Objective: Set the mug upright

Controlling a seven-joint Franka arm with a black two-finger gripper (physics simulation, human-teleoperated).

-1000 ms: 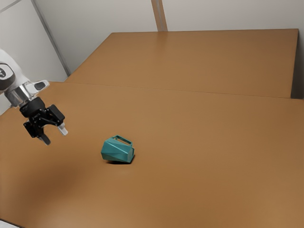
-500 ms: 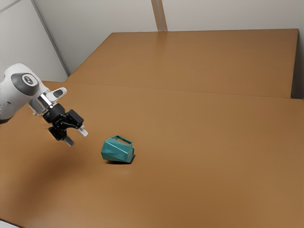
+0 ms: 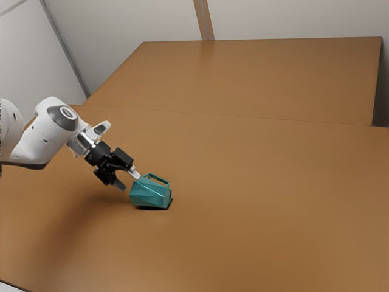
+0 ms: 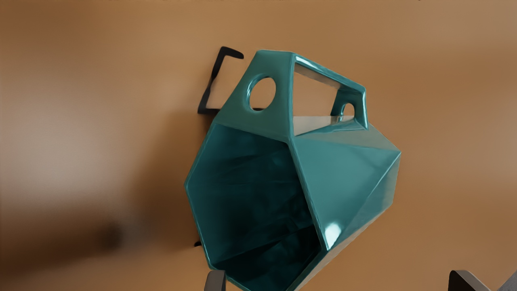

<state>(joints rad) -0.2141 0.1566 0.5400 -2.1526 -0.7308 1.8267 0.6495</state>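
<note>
**Hand with fingers parted, mug on its side just ahead**

Starting at the exterior view's left, you have the white arm reaching in behind your hand, with a pale wall beyond. Your hand is tilted, its fingertips pointing down and forward to the exterior view's right. Condition of the hand: the two fingers stand well apart, and nothing is clamped between them.

Next, to the exterior view's right of your hand, is the teal, faceted mug. It is just ahead of your fingertips, lying on its side on the brown surface; it is not upright. One fingertip overlaps the mug's near edge in the exterior view; whether it touches cannot be told. Your wrist view shows the mouth turned partly toward the hand, with one fingertip close to the rim and the other out past the mug's outer side. The handle stands on the upper side of the body, and a thin dark shadow falls on the surface beside it.

Farther out from your hand, past the mug, the surface runs on to the exterior view's right. A wood-coloured strip runs up the wall well beyond your hand.
</note>
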